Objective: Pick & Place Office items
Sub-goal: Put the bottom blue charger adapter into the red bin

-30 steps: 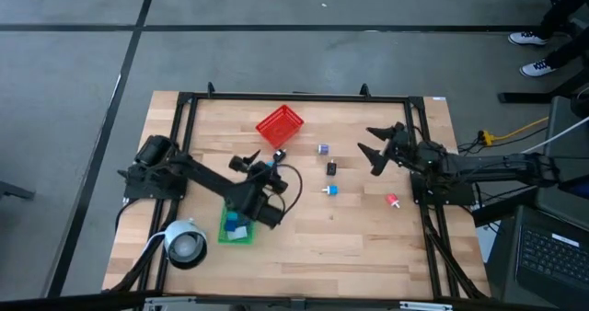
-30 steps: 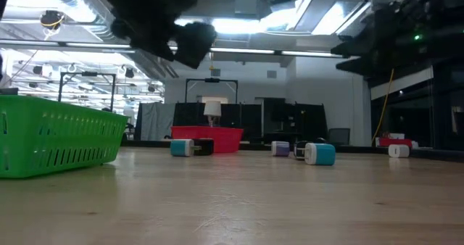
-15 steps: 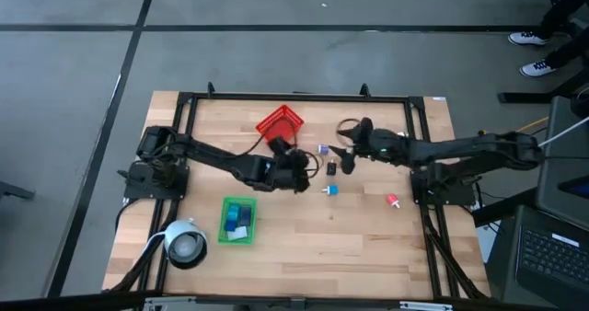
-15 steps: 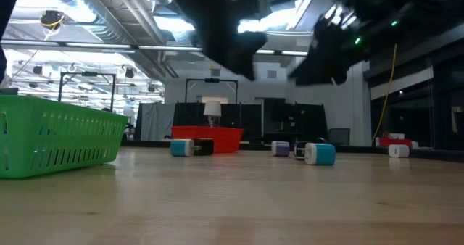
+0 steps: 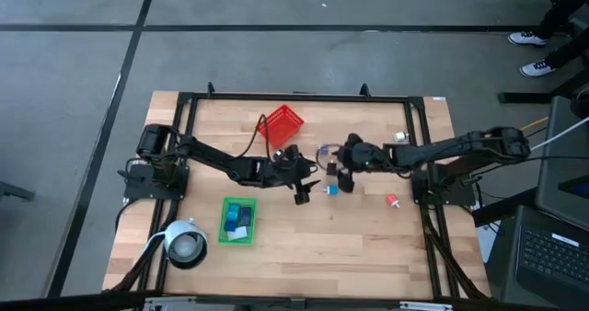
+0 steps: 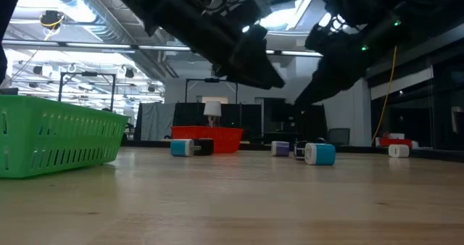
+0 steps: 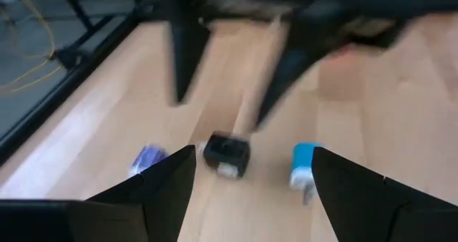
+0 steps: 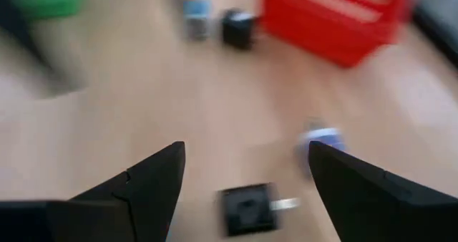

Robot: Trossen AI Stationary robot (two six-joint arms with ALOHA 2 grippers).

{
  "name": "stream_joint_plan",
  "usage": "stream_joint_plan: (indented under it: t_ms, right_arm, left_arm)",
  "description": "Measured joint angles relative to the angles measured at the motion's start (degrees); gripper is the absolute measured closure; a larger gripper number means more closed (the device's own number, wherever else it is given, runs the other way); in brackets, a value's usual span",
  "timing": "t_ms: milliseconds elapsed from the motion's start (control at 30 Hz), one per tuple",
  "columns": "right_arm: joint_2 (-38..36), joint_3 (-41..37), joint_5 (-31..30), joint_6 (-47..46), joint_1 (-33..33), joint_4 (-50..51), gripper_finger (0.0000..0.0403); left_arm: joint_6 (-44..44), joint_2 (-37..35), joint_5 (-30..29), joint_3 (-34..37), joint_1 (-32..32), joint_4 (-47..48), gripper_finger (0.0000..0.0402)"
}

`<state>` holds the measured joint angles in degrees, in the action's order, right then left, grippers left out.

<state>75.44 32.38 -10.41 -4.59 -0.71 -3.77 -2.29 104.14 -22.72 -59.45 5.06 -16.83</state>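
I see the green tray [image 5: 236,221] on the left part of the surface [image 5: 368,247], holding blue blocks [image 5: 236,219] and a pale bit. The red mesh basket [image 5: 280,125] sits near the far edge; I cannot tell what is in it. Both arms reach to the middle. My left gripper [image 7: 250,192] hangs above the black piece [image 7: 227,155], fingers [image 7: 154,192] spread wide with nothing between them; the blue-and-white piece [image 7: 303,169] lies just beside it, its white end toward the camera, and a purple bit [image 7: 148,157] on the other side. My right gripper [image 8: 247,192] hovers over the same black piece [image 8: 247,207], fingers wide apart and empty. The pink-red bit [image 5: 393,201] lies well apart, toward the right edge.
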Motion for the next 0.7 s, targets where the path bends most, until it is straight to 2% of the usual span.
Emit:
stream_joint_plan:
  t_ms: [133, 233, 333, 533, 633, 700]
  right_arm:
    - [0.25, 0.00, 1.32, 1.51, 3.06, 4.02, 0.0101]
    - [0.31, 0.00, 0.99, 2.11, 4.60, 6.86, 0.0101]
    - [0.31, -0.03, 1.28, 2.18, 5.71, 8.48, 0.0101]
    - [0.56, -1.68, 4.81, 2.21, 6.07, 8.41, 0.0101]
    - [1.93, -1.73, 4.90, 2.24, 6.07, 6.64, 0.0101]
    - [3.57, -1.73, 5.34, 2.22, 6.07, 4.13, 0.0101]
  left_arm:
    - [-2.19, -0.34, -1.70, 0.14, 1.05, -1.11, 0.0128]
    - [-2.82, -0.38, -6.49, 0.14, 2.56, -0.96, 0.0128]
    - [-5.75, -0.38, -11.90, 0.14, 4.15, 2.68, 0.0128]
    - [-16.88, -0.38, -26.35, 0.12, 9.26, 13.67, 0.0128]
    - [-19.88, -0.38, -29.60, 0.12, 11.44, 17.23, 0.0128]
    - [-20.51, -0.38, -29.72, 0.12, 12.40, 17.45, 0.0128]
